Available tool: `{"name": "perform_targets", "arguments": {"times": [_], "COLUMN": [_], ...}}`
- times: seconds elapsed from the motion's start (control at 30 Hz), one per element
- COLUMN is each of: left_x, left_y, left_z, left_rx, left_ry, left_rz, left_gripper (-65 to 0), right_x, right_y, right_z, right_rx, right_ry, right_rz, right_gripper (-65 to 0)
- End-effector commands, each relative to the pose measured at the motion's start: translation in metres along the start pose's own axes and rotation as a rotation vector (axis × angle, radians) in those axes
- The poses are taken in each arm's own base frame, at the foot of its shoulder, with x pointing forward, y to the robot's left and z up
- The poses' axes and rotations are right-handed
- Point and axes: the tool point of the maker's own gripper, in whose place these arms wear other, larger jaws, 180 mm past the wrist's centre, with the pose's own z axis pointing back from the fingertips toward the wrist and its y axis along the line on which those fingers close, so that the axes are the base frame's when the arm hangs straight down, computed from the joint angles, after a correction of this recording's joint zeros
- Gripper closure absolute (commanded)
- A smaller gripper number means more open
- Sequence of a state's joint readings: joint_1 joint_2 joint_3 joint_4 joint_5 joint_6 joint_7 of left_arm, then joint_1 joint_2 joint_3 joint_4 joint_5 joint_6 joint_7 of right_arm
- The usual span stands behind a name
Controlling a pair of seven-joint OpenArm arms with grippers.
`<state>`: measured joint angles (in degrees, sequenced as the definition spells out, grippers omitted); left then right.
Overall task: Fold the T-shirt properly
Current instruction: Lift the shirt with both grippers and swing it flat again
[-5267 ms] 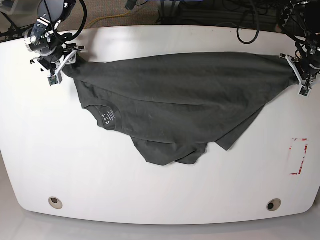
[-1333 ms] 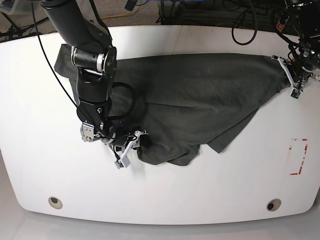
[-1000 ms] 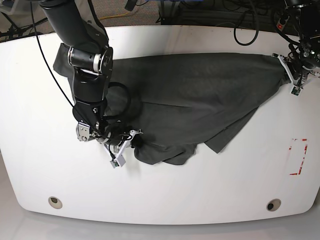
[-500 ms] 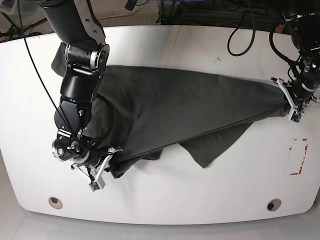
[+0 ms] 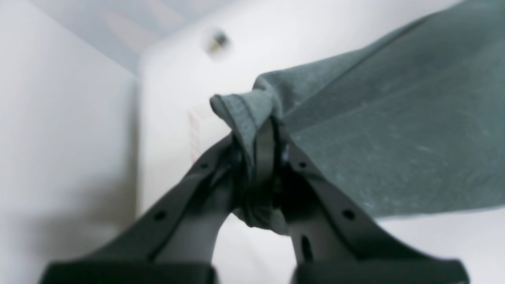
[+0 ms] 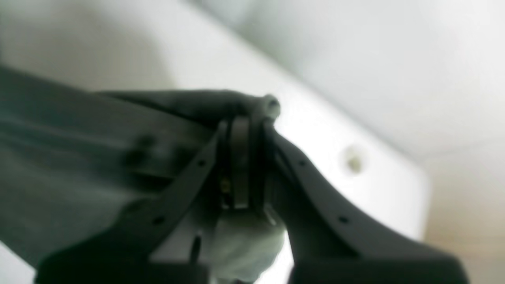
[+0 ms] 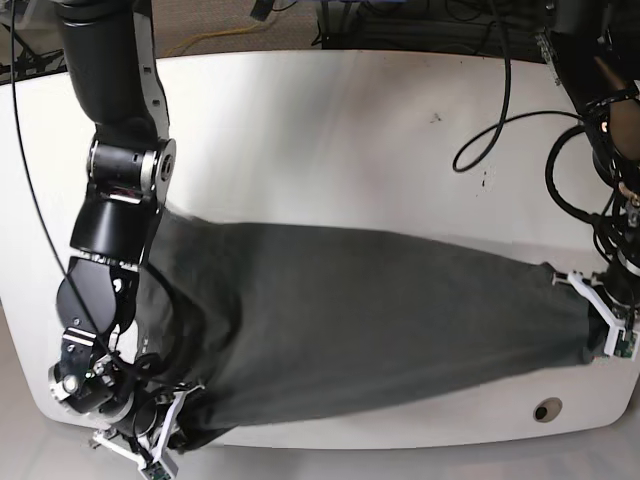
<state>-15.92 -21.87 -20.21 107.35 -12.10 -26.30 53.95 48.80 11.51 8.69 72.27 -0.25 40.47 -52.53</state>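
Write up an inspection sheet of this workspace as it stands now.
Surface: white rounded table, round hole near the front edge.
Job's things: plain dark charcoal-grey T-shirt, stretched between both tools along the front of the table.
Clutter: nothing seen.
Grippers: left tool shut on the T-shirt's edge; right tool shut on the opposite end, at the table's front edge.
Cables: black cables looping from the left arm over the table's back.
Surroundings: more dark wiring and floor behind the table.

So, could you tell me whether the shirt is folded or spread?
Spread, not neatly folded: the shirt is stretched between the left gripper and right gripper.
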Motion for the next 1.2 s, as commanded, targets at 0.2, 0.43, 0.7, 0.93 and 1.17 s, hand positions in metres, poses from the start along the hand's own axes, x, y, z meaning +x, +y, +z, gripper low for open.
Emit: {"name": "perform_targets", "arguments": {"times": [0.2,0.43,0.7,0.93,1.17], "left_x": [0.103,0.163,0.194,0.163,0.109], "left_y": [0.052,0.088,0.111,0.082,0.035], "left_z": [0.017,0.031,0.043,0.024,0.020], "left_rx": [0.131,0.194,0.230,0.137,0.045], "left_ry": [-0.257,-0.394,-0.428,-0.334,-0.234], "left_rz": [0.013,0.047,-0.026,-0.162,-0.272], "left_gripper": [-0.8,-1.0,-1.0,-1.0,-0.8], "right_x": [0.103,0.150,0.161,0.102,-0.002], "right_y": [-0.072,-0.096,-0.100,-0.065,-0.016], "right_z": [0.057,0.097,0.149,0.139,0.116], "right_rx": [-0.179,-0.264,-0.406,-0.412,-0.320], "right_ry": [-0.157,-0.199,-0.186,-0.095,0.030], "right_rz": [0.126,0.147,0.199,0.241,0.166], "right_gripper": [0.0,0.0,0.0,0.0,0.0]}}
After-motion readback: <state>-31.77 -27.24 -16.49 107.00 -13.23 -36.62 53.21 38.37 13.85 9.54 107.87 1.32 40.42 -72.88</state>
